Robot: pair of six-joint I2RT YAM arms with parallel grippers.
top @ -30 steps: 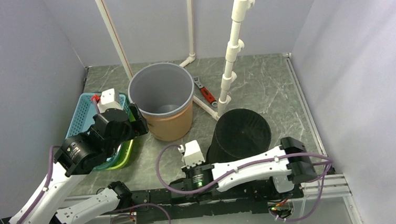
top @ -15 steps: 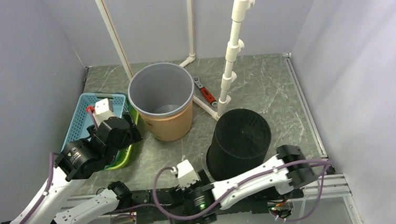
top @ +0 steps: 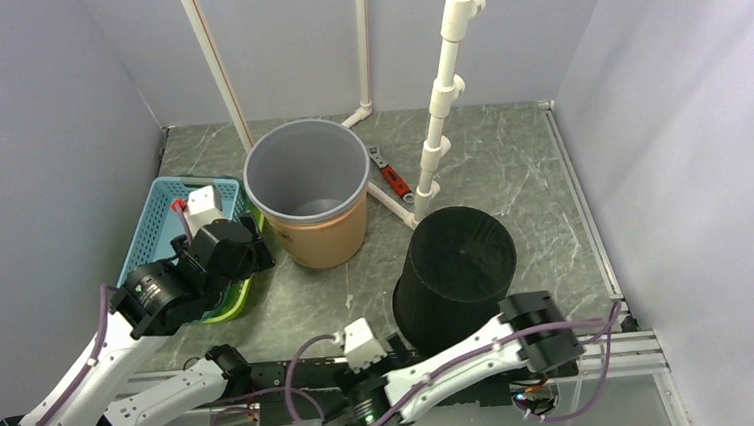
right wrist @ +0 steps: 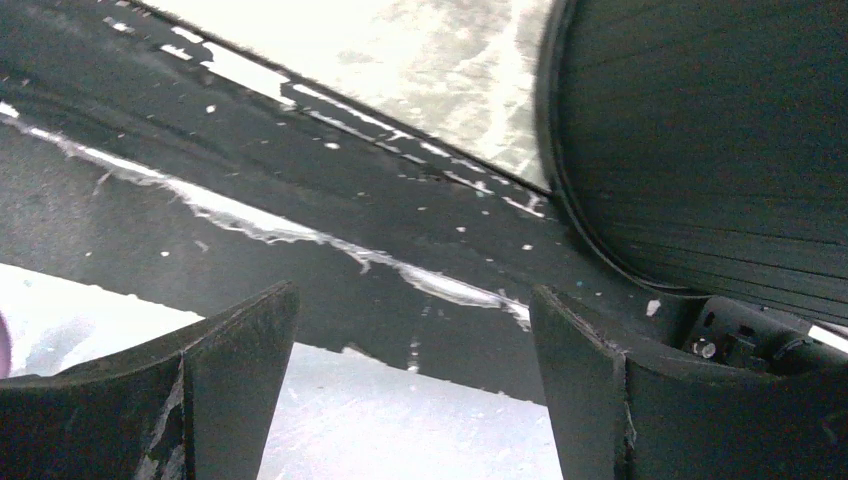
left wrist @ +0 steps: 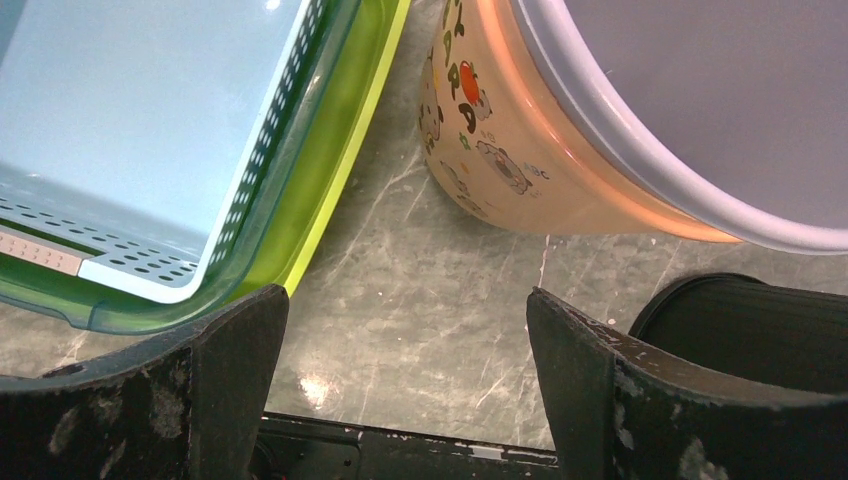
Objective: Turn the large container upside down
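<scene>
Right, the black container [top: 454, 268] stands base-up on the tabletop [top: 520, 163], near the front edge on my right, so I judge the flip done. My right claw [right wrist: 415, 330] is spread and holds nothing, low by the front rail with the container's rim just beside it. I'd ease it clear of that wall without a nudge. The left claw [left wrist: 405, 340] is spread too and empty, above the gap between the blue basket [left wrist: 150, 130] and the orange bucket [left wrist: 500, 150]. Writing: coloured letters and small cartoon figures on the bucket, too tilted to read; none visible on the container.
</scene>
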